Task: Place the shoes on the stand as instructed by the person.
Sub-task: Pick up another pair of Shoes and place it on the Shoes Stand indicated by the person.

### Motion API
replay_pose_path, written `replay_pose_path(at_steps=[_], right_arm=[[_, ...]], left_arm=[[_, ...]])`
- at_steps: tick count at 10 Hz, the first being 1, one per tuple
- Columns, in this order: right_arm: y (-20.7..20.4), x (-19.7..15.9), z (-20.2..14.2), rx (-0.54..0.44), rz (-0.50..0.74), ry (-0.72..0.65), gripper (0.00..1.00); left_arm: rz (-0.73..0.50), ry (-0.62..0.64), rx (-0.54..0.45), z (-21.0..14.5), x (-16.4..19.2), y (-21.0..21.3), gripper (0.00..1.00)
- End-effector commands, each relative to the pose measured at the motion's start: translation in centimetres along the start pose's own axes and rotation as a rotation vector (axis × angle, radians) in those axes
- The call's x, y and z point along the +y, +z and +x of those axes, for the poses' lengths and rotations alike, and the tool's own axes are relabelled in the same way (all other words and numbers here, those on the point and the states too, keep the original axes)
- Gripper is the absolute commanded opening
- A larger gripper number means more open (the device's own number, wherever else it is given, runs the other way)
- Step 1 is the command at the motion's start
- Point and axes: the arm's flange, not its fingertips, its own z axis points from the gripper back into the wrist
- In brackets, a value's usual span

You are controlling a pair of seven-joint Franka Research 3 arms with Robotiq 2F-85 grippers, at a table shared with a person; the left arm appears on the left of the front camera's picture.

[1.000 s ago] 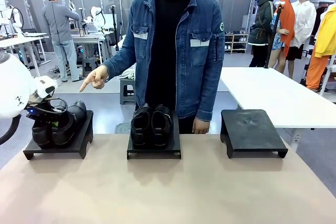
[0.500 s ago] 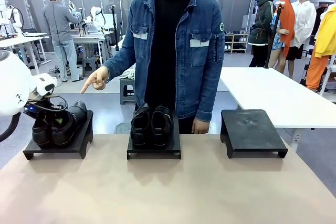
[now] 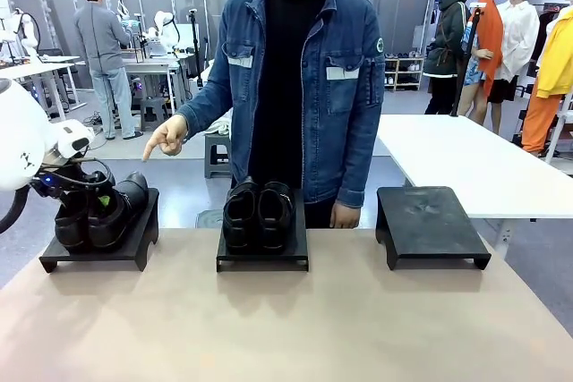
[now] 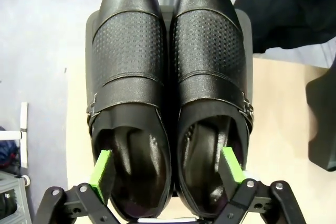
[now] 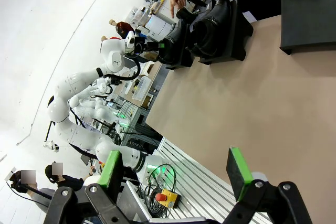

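Observation:
One pair of glossy black shoes [image 3: 98,214] sits on the left stand [image 3: 94,250], seen close up as two perforated shoes [image 4: 128,61] side by side. My left gripper [image 4: 166,167] hangs open over their heels [image 3: 88,196], with one green pad [image 4: 101,169] in each shoe's mouth and the inner walls loose between them. A second pair [image 3: 259,212] rests on the middle stand [image 3: 262,255]. The person [image 3: 295,87] points a hand [image 3: 164,138] towards the left stand. My right gripper [image 5: 173,170] is open above the table, holding nothing.
The right stand [image 3: 431,225] is bare. The tan table [image 3: 286,319] stretches in front of the three stands. A white table [image 3: 457,163] stands behind on the right. Other people and workbenches are far in the background.
My left gripper has opened and let go of the pair on the left stand. The arm has drawn back slightly to the left, and the pointing hand has shifted a little.

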Motion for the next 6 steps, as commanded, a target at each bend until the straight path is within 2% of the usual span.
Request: replay_pose_path(at_steps=[1, 6], right_arm=[[0.18, 0.09, 0.12, -0.006, 0.011, 0.019, 1.0], [0.18, 0.09, 0.12, -0.006, 0.011, 0.019, 1.0]], left_arm=[[0.013, -0.023, 0.02, -0.68, -0.15, 0.98, 1.0], [0.0, 0.0, 0.0, 0.0, 0.0, 0.0, 1.0]])
